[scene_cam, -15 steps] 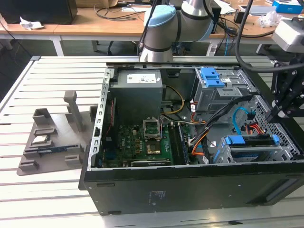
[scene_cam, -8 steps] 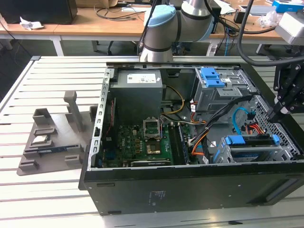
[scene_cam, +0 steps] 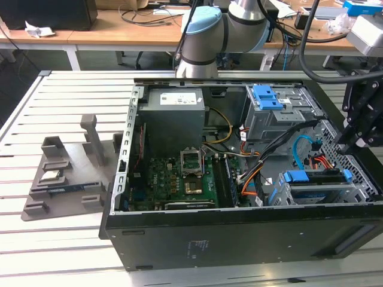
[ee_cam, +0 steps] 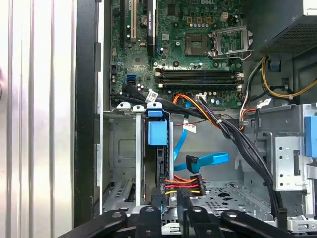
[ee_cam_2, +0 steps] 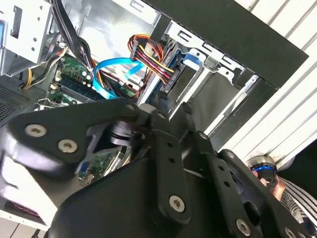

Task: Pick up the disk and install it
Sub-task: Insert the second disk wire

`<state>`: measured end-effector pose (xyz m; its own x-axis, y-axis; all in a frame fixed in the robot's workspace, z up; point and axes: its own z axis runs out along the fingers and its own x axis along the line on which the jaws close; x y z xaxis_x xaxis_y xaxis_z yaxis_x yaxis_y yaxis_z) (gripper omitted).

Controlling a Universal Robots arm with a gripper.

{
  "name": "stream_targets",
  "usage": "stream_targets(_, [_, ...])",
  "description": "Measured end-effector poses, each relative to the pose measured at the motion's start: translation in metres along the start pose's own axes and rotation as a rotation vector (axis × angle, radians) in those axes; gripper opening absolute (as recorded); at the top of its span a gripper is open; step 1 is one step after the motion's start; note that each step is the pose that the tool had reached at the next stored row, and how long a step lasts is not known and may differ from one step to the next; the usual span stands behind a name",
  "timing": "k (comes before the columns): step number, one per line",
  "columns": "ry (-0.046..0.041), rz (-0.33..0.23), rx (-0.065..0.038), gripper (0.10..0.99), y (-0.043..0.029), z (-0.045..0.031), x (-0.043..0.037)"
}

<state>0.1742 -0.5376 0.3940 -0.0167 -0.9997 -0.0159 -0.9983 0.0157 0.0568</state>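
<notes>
While hanging over the open case (scene_cam: 179,236) – fingers (ee_cam: 185,208): drawn narrow, tips close together.
Disk (ee_cam: 157,133): on edge in the drive cage (ee_cam: 121,148), just beyond the fingers.

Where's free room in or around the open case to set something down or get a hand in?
Bare slatted table stretches on the exterior view's left, beyond the grey fixture. Inside the case, the empty drive bay beside the blue-tabbed disk is open. Crowded: the cable bundle between motherboard and bays.
</notes>
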Motion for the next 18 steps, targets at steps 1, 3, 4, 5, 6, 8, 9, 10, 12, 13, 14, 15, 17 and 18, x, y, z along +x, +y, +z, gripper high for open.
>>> stream_targets(1, [-0.0001, 0.000, 0.000, 0.294, 0.0000, 0.0000, 0.0000])
stream_targets(3, [-0.0001, 0.000, 0.000, 0.420, 0.0000, 0.0000, -0.0004])
stream_targets(4, [-0.0001, 0.000, 0.000, 0.420, 0.0003, 0.0001, -0.0013])
stream_targets(5, [-0.0003, 0.000, 0.000, 0.420, 0.0013, 0.0005, -0.0025])
stream_targets(6, [-0.0017, -0.001, 0.000, 0.420, 0.0056, 0.0021, -0.0059])
stream_targets(8, [-0.0080, -0.006, 0.000, 0.420, 0.0115, 0.0048, -0.0077])
stream_targets(9, [-0.0107, -0.008, 0.000, 0.420, 0.0128, 0.0055, -0.0082])
stream_targets(10, [-0.0158, -0.011, 0.000, 0.420, 0.0158, 0.0072, -0.0094])
stream_targets(12, [-0.0215, -0.019, -0.001, 0.420, 0.0243, 0.0126, -0.0109])
stream_targets(13, [-0.0206, -0.027, -0.001, 0.420, 0.0284, 0.0181, -0.0108])
stream_targets(14, [-0.0207, -0.031, -0.001, 0.420, 0.0293, 0.0224, -0.0108])
stream_targets(15, [-0.0204, -0.031, -0.001, 0.420, 0.0293, 0.0236, -0.0108])
stream_targets(17, [-0.0204, -0.031, -0.001, 0.420, 0.0294, 0.0237, -0.0107])
stream_targets(18, [-0.0204, -0.031, -0.001, 0.420, 0.0294, 0.0237, -0.0107])
